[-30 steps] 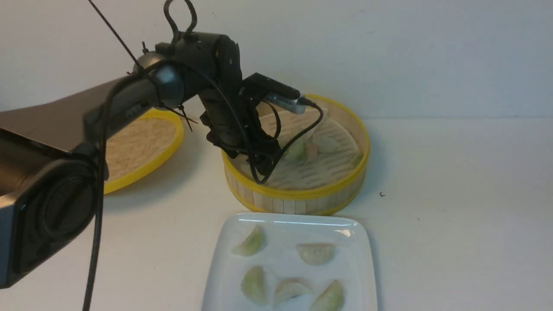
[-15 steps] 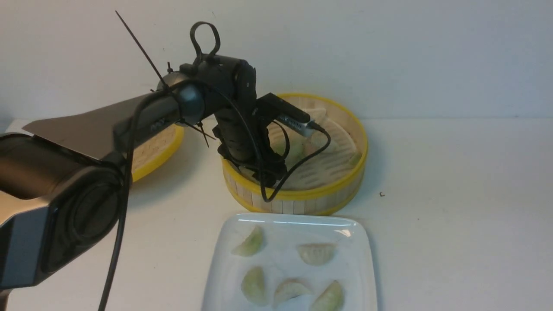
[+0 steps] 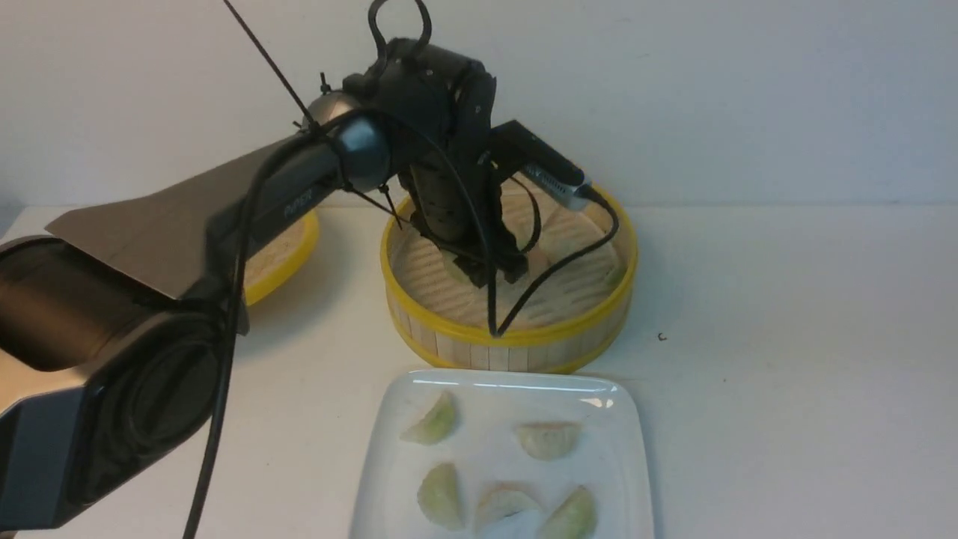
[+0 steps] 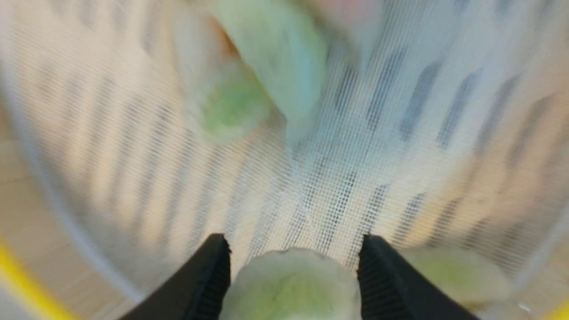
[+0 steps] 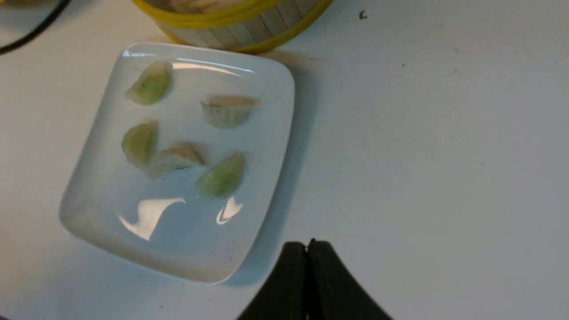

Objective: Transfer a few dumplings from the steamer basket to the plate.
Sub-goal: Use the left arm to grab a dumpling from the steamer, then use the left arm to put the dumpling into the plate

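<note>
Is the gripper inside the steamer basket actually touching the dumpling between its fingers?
Touching. The left wrist view shows the pale green dumpling filling the space between the left gripper's fingers, its edges meeting both inner faces with no gap.

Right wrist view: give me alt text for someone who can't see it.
Five dumplings lie on a glossy white square plate on a pale table, the steamer basket just beyond one edge. The right hand, shut and empty, is over the table beside the plate.
</note>
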Motion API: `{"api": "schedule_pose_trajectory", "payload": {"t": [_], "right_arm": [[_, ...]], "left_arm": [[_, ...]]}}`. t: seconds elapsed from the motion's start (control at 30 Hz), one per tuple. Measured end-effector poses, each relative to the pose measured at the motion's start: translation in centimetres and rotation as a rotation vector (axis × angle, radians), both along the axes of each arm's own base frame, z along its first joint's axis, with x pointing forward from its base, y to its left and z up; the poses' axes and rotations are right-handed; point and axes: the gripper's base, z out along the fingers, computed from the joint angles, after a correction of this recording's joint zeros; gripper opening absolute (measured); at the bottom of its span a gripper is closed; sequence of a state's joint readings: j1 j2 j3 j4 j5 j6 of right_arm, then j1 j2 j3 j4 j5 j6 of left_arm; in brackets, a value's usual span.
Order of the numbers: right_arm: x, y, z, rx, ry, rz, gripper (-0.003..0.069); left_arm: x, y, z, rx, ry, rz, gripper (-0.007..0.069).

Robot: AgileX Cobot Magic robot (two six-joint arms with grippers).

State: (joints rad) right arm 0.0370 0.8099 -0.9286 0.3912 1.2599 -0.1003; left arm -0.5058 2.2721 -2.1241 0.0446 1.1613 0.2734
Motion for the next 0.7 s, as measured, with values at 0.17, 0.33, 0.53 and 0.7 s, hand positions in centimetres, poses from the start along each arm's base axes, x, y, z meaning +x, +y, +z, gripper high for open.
{"api": "schedule_pose_trajectory", "payload": {"t": [0.17,0.33,0.53,0.7], "right_arm": [[0.0,0.0,0.0,0.0,0.0,0.0,-0.0014],[-0.3,0.0,0.2,0.002,-0.012,0.0,-0.0013],[-1.1,0.0,0.6,0.003,-0.046,0.0,-0.0013],[-1.9,-0.1,0.9,0.004,-0.076,0.001,-0.0013]], "left_arm": [[0.1,0.0,3.9,-0.041,-0.058,0.02,0.033],[-1.4,-0.1,7.9,-0.163,-0.083,0.033,0.033],[-5.8,1.5,10.4,-0.235,-0.002,0.07,0.033],[-10.2,3.2,7.7,-0.216,0.187,0.099,0.033]]}}
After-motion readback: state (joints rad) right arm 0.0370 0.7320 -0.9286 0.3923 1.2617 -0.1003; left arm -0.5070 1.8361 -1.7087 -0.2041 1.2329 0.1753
